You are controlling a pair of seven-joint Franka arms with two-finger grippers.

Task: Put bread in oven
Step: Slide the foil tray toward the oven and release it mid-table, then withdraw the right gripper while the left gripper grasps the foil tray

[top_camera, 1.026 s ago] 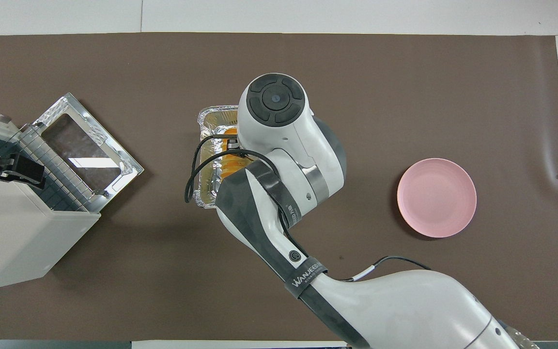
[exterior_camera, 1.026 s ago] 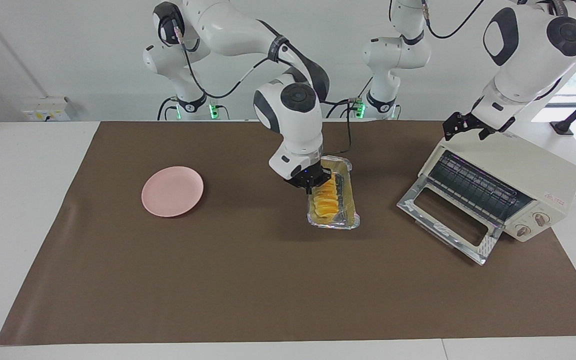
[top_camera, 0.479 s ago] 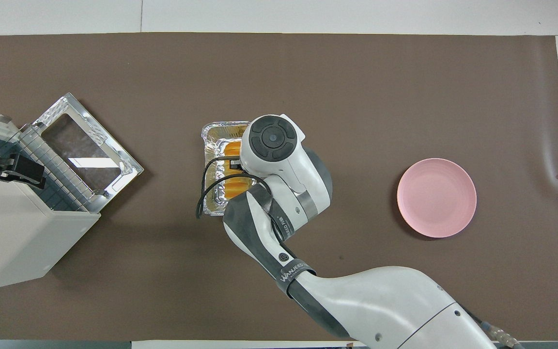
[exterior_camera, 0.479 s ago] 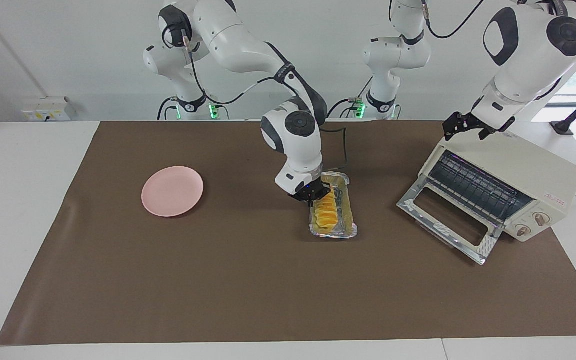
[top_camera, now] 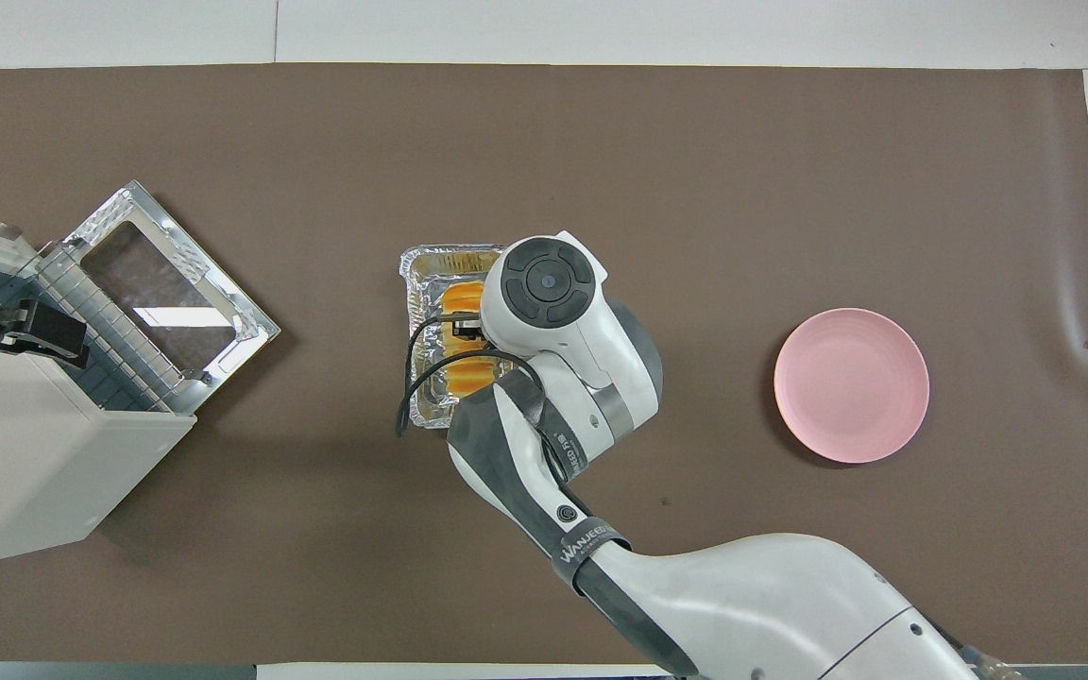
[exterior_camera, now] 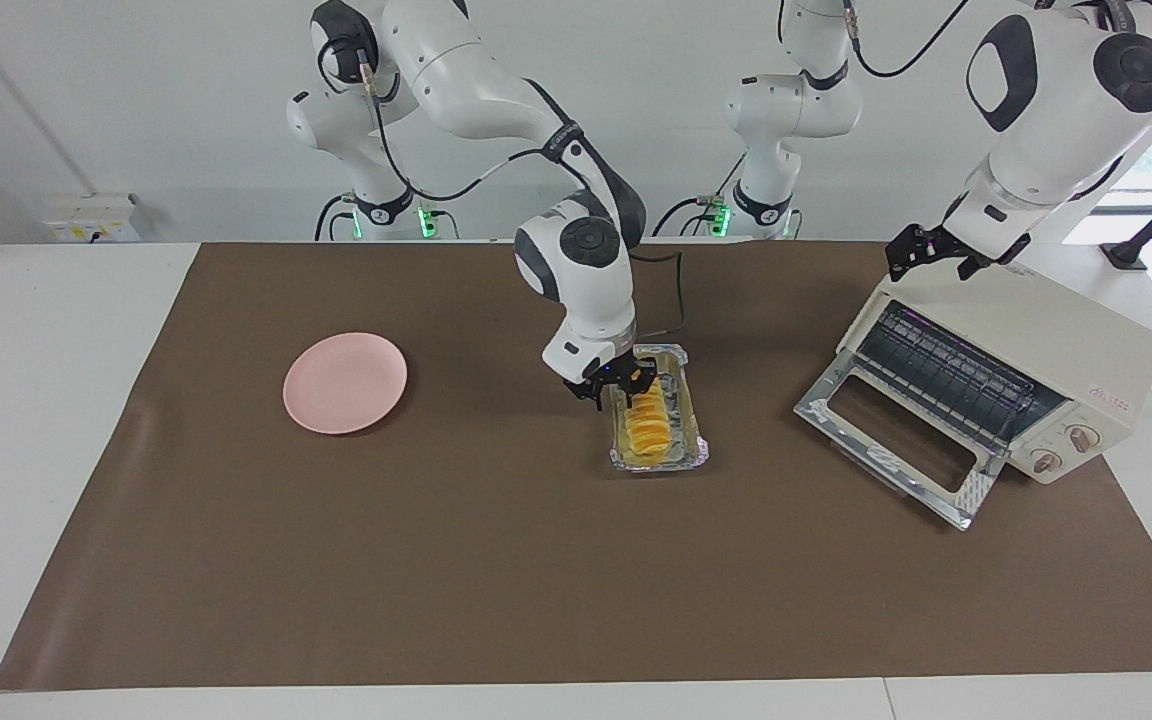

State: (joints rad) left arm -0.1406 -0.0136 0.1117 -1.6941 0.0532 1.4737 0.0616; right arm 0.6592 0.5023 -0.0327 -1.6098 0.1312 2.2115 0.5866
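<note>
The right gripper, jaws now spread, has just set the silver foil tray holding the ridged golden bread on the brown desk, well short of the cream-white toaster oven; the left gripper waits over it, jaws spread.

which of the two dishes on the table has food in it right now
The silver foil tray at the middle of the mat: the bread lies in it, with the right gripper over it. The pink plate, toward the right arm's end, is bare.

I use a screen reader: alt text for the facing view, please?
The right gripper is at the bread in a foil tray mid-table. The oven stands open under the left gripper; a pink plate lies apart.
</note>
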